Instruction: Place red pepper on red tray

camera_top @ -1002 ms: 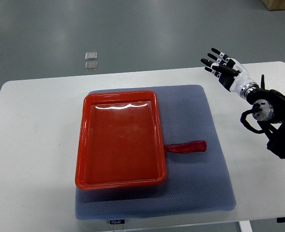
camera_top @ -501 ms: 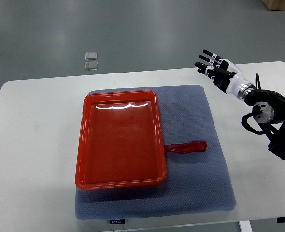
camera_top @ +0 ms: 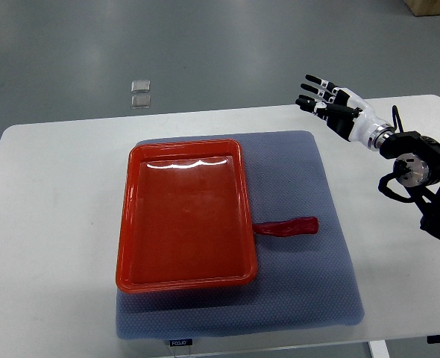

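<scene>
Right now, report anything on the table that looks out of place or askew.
Nothing damaged or spilled. The red pepper lies on the grey mat, its stem end against the right rim of the empty red tray. The right hand is open at the far edge.

Glossy plastic red tray (camera_top: 184, 216); textured grey cloth mat (camera_top: 302, 276); matt white table (camera_top: 48, 224).
</scene>
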You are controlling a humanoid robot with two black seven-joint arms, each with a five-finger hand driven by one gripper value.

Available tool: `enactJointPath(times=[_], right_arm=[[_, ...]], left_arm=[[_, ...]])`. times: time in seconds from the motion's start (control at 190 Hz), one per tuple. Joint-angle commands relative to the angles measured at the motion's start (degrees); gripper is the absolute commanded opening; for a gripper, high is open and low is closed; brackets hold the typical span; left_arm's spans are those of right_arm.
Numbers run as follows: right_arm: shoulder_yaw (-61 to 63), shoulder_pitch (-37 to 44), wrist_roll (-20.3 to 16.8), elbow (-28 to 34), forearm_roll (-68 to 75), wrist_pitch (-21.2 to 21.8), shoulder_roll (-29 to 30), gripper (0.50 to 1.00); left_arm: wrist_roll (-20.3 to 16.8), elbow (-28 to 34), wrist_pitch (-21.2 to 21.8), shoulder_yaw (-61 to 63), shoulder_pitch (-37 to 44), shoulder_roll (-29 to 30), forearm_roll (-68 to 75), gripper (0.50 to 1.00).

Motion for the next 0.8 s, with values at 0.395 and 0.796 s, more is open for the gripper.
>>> enactJointPath(times=[0.395, 0.796], right_arm=[[-1.3, -0.3, 0.4, 1.7, -2.7, 0.0, -2.0, 0.913], [-10.8, 1.8, 0.5, 18.6, -10.2, -4.2, -9.4, 0.909]], left_arm=[[0.0, 0.1, -0.1, 0.0, 0.0, 0.0, 0.0, 1.000], [0.0, -0.1, -0.1, 0.0, 0.0, 0.0, 0.0, 1.000]])
